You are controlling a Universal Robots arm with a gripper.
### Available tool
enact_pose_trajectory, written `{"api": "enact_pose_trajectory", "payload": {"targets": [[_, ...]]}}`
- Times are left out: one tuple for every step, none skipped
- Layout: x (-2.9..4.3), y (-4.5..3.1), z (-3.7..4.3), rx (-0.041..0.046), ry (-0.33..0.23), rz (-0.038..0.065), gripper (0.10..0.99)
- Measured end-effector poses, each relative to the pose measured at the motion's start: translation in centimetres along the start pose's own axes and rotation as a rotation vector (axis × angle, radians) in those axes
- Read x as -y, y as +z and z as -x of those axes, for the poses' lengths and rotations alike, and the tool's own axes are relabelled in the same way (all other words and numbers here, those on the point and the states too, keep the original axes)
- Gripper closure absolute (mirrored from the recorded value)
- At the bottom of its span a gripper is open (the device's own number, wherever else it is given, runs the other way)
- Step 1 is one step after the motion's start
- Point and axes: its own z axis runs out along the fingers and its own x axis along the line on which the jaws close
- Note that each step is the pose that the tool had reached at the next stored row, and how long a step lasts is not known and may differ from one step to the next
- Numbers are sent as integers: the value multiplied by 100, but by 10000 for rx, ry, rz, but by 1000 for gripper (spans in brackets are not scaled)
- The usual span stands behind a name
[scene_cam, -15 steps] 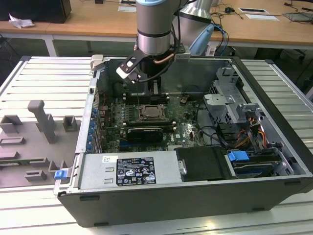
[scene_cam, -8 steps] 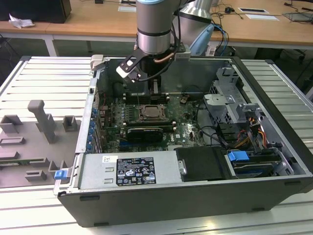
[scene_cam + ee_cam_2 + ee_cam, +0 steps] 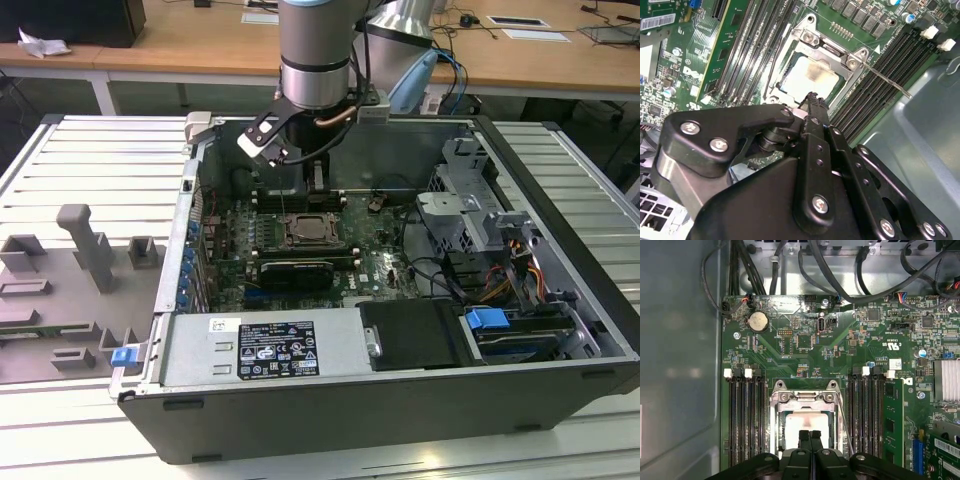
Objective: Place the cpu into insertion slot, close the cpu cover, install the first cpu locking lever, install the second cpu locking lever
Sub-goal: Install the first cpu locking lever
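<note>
The cpu [image 3: 807,75] lies in the insertion slot [image 3: 305,230], its pale metal top [image 3: 802,425] showing through the window of the cpu cover [image 3: 810,37]. The cover [image 3: 802,397] lies flat over the chip. A thin silver locking lever [image 3: 887,82] runs out slantwise from one corner of the frame, and it also shows in the first wrist view [image 3: 845,422]. My gripper [image 3: 810,436] hangs just above the chip's edge, its two black fingers pressed together with nothing between them. In the second wrist view my gripper [image 3: 812,100] hides part of the frame.
Long black memory slots [image 3: 745,420] flank the socket on both sides [image 3: 867,415]. A black expansion card [image 3: 295,272] and a grey label-bearing box [image 3: 270,350] lie nearer the case front. Cables [image 3: 840,275] bunch along the case wall. Drive cages [image 3: 470,215] stand at the exterior view's right.
</note>
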Motion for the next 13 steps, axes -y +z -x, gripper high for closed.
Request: {"api": "enact_pose_trajectory", "payload": {"targets": [[0, -1, 0, 0, 0, 0, 980], [0, -1, 0, -1, 0, 0, 980], [0, -3, 0, -1, 0, 0, 980], [-1, -11, 0, 0, 0, 0, 980], [-1, -16, 0, 0, 1, -1, 980], [-1, -24, 0, -2, 0, 0, 980], [-2, -28, 0, -1, 0, 0, 980], [-2, -31, 0, -1, 0, 0, 980], [-2, -35, -1, -4, -4, 2, 980], [-2, -38, 0, -4, -28, 0, 980], [-2, -39, 0, -5, -62, -1, 980], [-2, -39, 0, -7, -100, -1, 980], [-3, -39, -1, -14, -225, -3, 980]]}}
